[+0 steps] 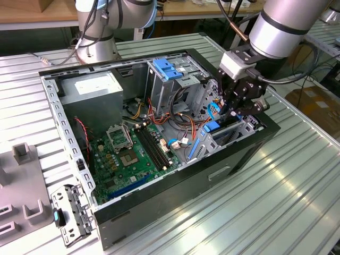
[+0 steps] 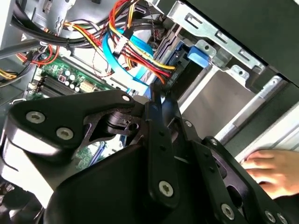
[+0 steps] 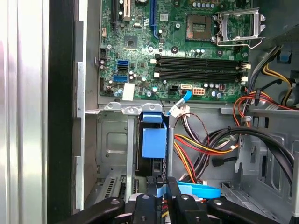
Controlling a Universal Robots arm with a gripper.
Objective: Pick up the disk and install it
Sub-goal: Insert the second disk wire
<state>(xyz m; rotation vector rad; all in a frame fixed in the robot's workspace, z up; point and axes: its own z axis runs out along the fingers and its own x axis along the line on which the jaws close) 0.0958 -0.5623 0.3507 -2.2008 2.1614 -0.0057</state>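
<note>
On the exterior view's left, grey fixtures (image 1: pixel 24 212) lie on the ribbed metal surface (image 1: pixel 297 180) beside the open case (image 1: pixel 175 197). Inside the case, the grey power supply (image 1: pixel 93 91) sits at the far left corner, with the green motherboard (image 1: pixel 127 155) in front of it. Further right is a metal cage topped by a blue bracket (image 1: pixel 169 69), and loose red, yellow and orange cables (image 1: pixel 175 118) spill between it and the board.

At the case's right end the gripper (image 1: pixel 234 109) hangs just over the second drive cage (image 1: pixel 241 130). The disk (image 1: pixel 212 127) stands on edge in that cage, its blue rail showing at the top.

In the first wrist view the disk (image 3: pixel 153 142) is seen end-on, sitting in its slot just below the board's edge. The fingers (image 3: pixel 174 198) are drawn together with only a sliver of gap, and the gripper (image 3: pixel 161 179) is lined up with the disk's edge, just short of it and holding nothing. A blue flat cable (image 3: pixel 198 190) crosses right at the fingertips.

In the second wrist view the gripper (image 2: pixel 156 95) points toward the cable bundle (image 2: pixel 133 46), and a person's hand (image 2: pixel 271 170) is over the ribbed metal surface beyond the case
</note>
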